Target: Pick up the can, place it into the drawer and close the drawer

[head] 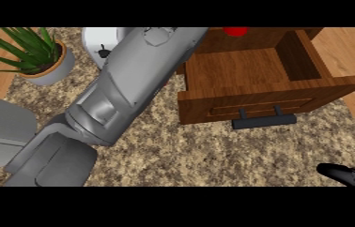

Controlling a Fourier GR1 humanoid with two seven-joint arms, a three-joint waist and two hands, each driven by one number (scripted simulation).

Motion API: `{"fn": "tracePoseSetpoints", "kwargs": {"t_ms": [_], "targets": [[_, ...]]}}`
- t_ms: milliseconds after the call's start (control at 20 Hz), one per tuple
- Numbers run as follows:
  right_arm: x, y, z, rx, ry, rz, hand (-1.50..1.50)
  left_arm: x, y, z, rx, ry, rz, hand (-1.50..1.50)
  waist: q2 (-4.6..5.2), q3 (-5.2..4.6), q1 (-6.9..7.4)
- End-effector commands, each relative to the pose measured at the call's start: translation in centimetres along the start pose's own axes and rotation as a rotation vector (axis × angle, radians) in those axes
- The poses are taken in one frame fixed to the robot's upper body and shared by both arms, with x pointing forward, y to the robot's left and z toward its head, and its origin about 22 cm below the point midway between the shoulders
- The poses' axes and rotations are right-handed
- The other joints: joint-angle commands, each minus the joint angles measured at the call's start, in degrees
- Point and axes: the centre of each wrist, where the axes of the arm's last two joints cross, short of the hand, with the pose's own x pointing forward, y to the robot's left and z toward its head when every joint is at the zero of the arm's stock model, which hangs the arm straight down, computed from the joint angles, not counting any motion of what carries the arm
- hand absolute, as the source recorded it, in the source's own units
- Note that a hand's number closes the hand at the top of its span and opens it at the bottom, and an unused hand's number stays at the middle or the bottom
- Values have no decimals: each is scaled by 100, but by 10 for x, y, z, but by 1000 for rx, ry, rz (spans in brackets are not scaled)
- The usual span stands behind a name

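- Only a black fingertip portion of the right hand [338,173] is being shown, at the lower right edge of the head view; whether its fingers are spread or curled cannot be told.
- Nothing of the left hand is being shown; its grey left forearm [128,87] is being stretched diagonally from lower left toward the top centre.
- A red object [235,31], possibly the can, is being glimpsed at the top edge, above the back of the drawer; what it is cannot be told.
- The wooden drawer [235,73] is being held open on the speckled counter [208,155], its dark handle [263,120] facing the viewer.
- A potted plant [38,55] and a white item [100,38] are being displayed at upper left.
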Motion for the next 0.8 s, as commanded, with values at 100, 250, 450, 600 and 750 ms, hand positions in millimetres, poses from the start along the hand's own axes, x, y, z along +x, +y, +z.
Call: {"fn": "tracePoseSetpoints", "kwargs": {"t_ms": [100,250,450,600,750], "targets": [[-1,-10,-15,5,-11,0,-150,1,1,-4,79,-9,1,-150,24,2,11],[4,-4,-13,48,-44,83,-150,2,-1,-4,108,-15,-13,-150,60,7,-124],[9,1,-9,96,-84,131,-150,-6,1,-3,120,-11,29,-150,11,1,-75],[14,6,-23,109,-139,240,-150,-2,0,-3,111,-2,56,-150,62,0,-107],[14,16,-33,138,-172,361,-150,8,0,-3,78,5,97,-150,54,-9,103]]}}
